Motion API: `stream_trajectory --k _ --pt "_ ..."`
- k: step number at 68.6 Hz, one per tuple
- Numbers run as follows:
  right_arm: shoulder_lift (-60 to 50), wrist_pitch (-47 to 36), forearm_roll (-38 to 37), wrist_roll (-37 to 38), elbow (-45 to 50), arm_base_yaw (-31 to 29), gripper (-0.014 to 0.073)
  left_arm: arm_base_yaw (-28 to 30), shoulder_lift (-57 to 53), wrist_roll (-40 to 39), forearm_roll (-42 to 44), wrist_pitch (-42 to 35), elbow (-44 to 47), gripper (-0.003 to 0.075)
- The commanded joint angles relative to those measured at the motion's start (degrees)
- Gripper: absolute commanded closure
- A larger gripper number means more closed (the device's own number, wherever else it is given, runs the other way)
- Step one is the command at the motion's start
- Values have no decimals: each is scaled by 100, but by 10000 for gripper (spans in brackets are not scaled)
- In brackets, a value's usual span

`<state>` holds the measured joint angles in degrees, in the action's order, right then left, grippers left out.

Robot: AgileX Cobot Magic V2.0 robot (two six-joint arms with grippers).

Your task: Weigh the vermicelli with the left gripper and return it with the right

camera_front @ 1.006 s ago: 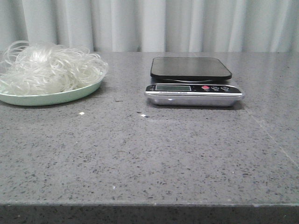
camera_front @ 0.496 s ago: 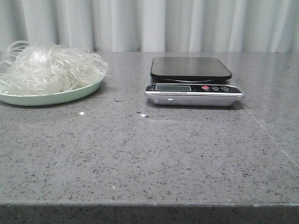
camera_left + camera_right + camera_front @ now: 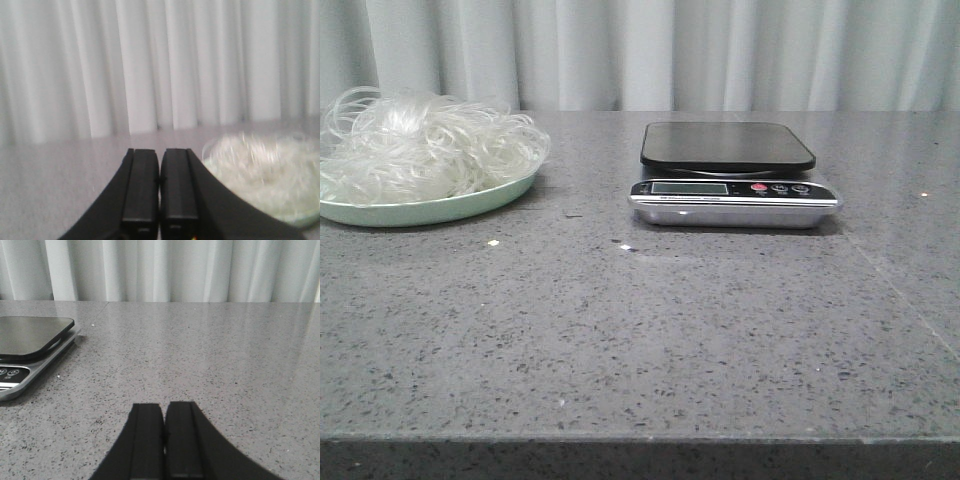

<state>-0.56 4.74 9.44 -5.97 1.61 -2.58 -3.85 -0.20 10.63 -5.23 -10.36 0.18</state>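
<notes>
The vermicelli (image 3: 425, 145), a fluffy whitish mass of looping strands, lies on a pale green plate (image 3: 430, 208) at the far left of the table. It shows blurred in the left wrist view (image 3: 262, 172). A kitchen scale (image 3: 730, 175) with a black platform and silver front stands at the middle back, nothing on it; it also shows in the right wrist view (image 3: 30, 347). My left gripper (image 3: 160, 155) is shut and empty, short of the plate. My right gripper (image 3: 164, 407) is shut and empty, over bare table to the right of the scale. Neither gripper shows in the front view.
The grey speckled tabletop (image 3: 650, 340) runs to a front edge near the camera. Small white crumbs (image 3: 493, 242) lie in front of the plate. Pale curtains (image 3: 720, 50) hang behind the table.
Nothing has visibly moved on the table in the front view; only a very slight shift of the picture.
</notes>
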Motion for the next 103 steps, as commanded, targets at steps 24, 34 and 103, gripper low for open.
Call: stream_trajectory --k 24,34,103 --pt "-95 -474 -60 11 -45 14 443 15 1561 -59 -412 1271 -3848 582" --pt "-95 -474 -60 11 -45 14 443 15 2707 -59 -476 2569 -5326 555" --pt "-95 -474 -60 11 -45 14 443 -852 8403 457 -1815 5780 -8043 120"
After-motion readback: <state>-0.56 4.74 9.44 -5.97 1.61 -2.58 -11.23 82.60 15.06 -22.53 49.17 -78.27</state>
